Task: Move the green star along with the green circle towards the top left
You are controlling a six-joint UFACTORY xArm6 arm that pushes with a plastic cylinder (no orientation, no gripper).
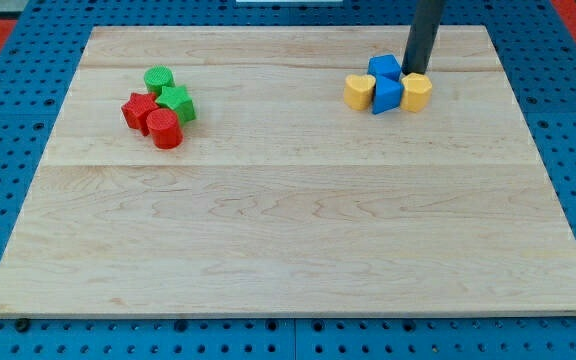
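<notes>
Near the wooden board's (288, 240) top-left corner, the green circle (158, 78), green star (176, 102), red star (138, 108) and red cylinder (164, 129) are clustered, touching. Near the top-right corner, two blue blocks (386, 84) are flanked by two yellow blocks (359, 91), with the tip (411, 71) set among them.

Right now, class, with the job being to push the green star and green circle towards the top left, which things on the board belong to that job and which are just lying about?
Part of the job:
green star
green circle
my tip, by the blue and yellow blocks at the view's right

Just lying about:
red star
red cylinder
blue cube
blue wedge
left yellow block
right yellow block
</notes>
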